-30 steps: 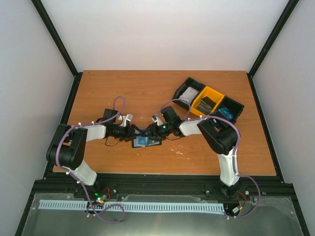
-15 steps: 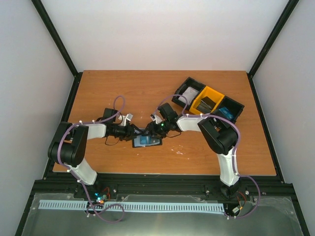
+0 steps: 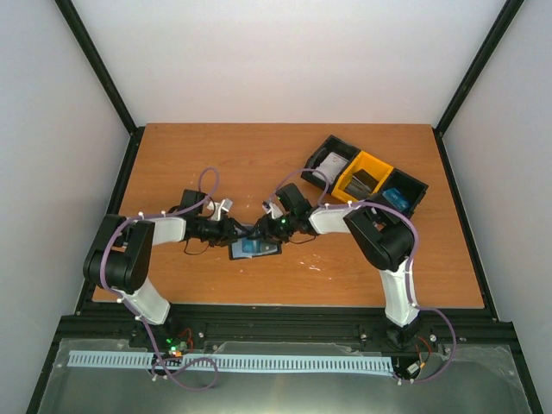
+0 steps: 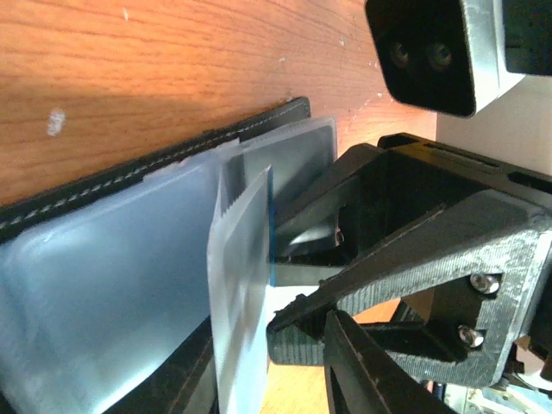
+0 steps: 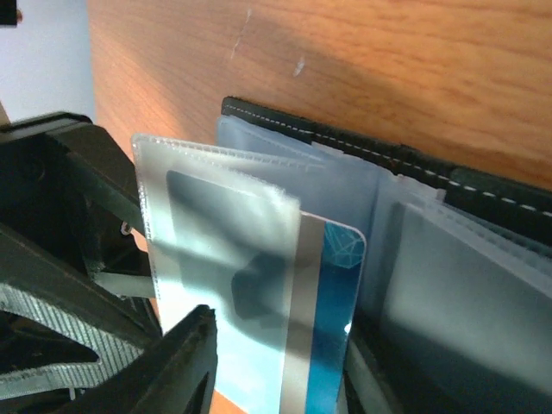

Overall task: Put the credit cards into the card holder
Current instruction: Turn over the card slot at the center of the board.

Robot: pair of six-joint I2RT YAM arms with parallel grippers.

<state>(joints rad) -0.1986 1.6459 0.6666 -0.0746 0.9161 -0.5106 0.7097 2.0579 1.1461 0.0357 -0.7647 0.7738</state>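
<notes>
The black card holder (image 3: 255,250) lies open on the table, its clear sleeves (image 5: 448,285) showing. One sleeve (image 5: 216,216) stands up, and a blue credit card (image 5: 332,328) with a grey stripe sits partly inside it. My right gripper (image 5: 276,345) has a finger on either side of that card and is closing on it. My left gripper (image 3: 235,233) is at the holder's left end. Its two visible fingers stand on either side of the raised sleeve (image 4: 237,293), open. From above, the two grippers meet over the holder, the right gripper (image 3: 264,231) coming from the right.
A three-compartment black-and-yellow tray (image 3: 417,183) stands at the back right, with a white card (image 3: 332,162), a dark card (image 3: 363,179) and a blue card (image 3: 398,197) in it. The wooden table (image 3: 216,159) is walled by a black frame.
The right gripper and the holder have shifted slightly left. The right wrist has leaned in closer over the holder. The left jaws have narrowed.
</notes>
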